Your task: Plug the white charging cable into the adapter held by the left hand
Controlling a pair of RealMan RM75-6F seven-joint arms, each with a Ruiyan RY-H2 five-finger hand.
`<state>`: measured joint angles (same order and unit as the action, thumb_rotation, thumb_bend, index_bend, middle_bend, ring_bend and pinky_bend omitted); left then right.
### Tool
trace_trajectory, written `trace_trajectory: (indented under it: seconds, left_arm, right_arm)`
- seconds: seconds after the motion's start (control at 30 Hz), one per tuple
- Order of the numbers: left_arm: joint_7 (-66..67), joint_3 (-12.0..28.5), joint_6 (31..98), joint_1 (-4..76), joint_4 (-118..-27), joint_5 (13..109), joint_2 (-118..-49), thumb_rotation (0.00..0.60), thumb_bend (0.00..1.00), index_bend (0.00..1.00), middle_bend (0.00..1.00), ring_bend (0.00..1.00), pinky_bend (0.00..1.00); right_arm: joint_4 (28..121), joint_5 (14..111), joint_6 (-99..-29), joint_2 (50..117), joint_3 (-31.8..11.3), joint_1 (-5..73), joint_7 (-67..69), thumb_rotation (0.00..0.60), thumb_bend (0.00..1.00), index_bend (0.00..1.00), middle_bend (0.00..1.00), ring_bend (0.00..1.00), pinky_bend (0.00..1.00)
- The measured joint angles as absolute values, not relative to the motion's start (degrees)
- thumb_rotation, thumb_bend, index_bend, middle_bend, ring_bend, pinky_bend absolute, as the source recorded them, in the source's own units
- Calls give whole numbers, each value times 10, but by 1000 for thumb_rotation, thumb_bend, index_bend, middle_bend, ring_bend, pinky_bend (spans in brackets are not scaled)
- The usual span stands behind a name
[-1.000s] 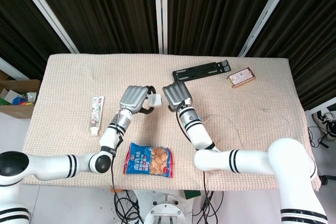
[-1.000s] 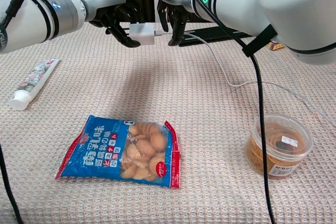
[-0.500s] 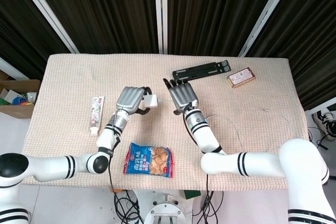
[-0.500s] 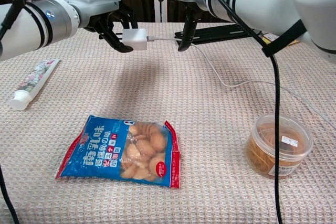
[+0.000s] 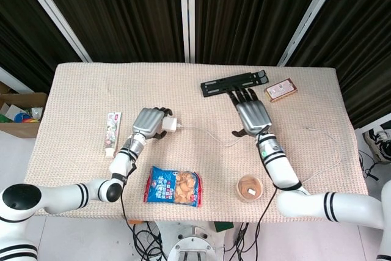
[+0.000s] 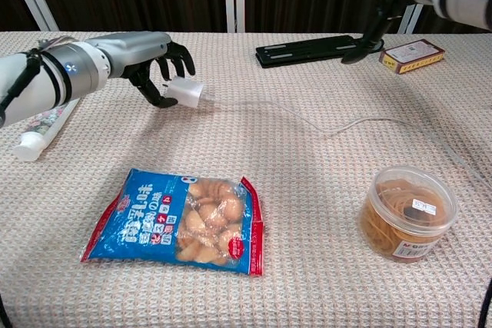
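Plugging status: looks done, white charging cable runs straight into the adapter, plug end appears seated at its face; can't confirm full depth from these views.
Adapter location: in the left hand, low over the desk, left of centre, just beyond the snack bag; whether it touches the cloth, cannot tell.
Left fingers: curled round the adapter, holding it from above and behind; dark fingertips show around the white block in the chest view.
Cable path: from the adapter it trails right across the desk in a loose curve, then on toward the right edge; lying slack, no tension visible.
Right hand: right hand well apart from the cable plug, over by the black stand; palm down, fingers spread wide, holding nothing.
Right hand in chest view: only partly in frame at the top right, dark fingers hanging near the stand.
Left to do: judging by this, nothing on the plug itself; maybe set the adapter down, park both arms.
Risk: slack cable lies near the round tub; a snag could tug the plug out.
Other items: toothpaste tube at far left, small box at far right, both untouched.
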<state>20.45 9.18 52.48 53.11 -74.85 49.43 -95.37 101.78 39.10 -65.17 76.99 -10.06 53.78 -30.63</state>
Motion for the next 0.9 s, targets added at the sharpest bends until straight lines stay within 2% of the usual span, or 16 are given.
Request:
trace_trajectory:
  seconds: [0.1, 0.23, 0.37, 0.53, 0.7, 0.9]
  left_arm:
    - [196, 82, 542, 512, -755, 520, -939, 566, 318, 117, 179, 167, 291]
    - [185, 72, 574, 484, -773, 544, -902, 577, 314, 116, 177, 162, 285]
    - [176, 53, 642, 437, -794, 592, -843, 600, 314, 140, 180, 162, 280]
    - [145, 27, 720, 360, -825, 634, -756, 600, 315, 151, 187, 162, 267]
    - [109, -2, 800, 269, -865, 661, -684, 600, 315, 159, 201, 162, 250]
    - [97, -39, 893, 171, -905, 701, -661, 600, 315, 159, 202, 162, 244]
  right_arm:
    - [1031, 410, -667, 740, -87, 505, -287, 600, 27, 0, 9, 0, 24]
    - [1038, 445, -682, 707, -67, 462, -250, 600, 64, 0, 47, 0, 69]
    - [1025, 515, -695, 684, -44, 417, -190, 600, 140, 0, 71, 0, 74]
    - [986, 616, -725, 659, -16, 354, -81, 600, 175, 0, 70, 0, 69]
    - [930, 709, -789, 641, 16, 263, 19, 600, 176, 0, 70, 0, 58]
    - [881, 767, -870, 647, 40, 178, 69, 600, 176, 0, 73, 0, 56]
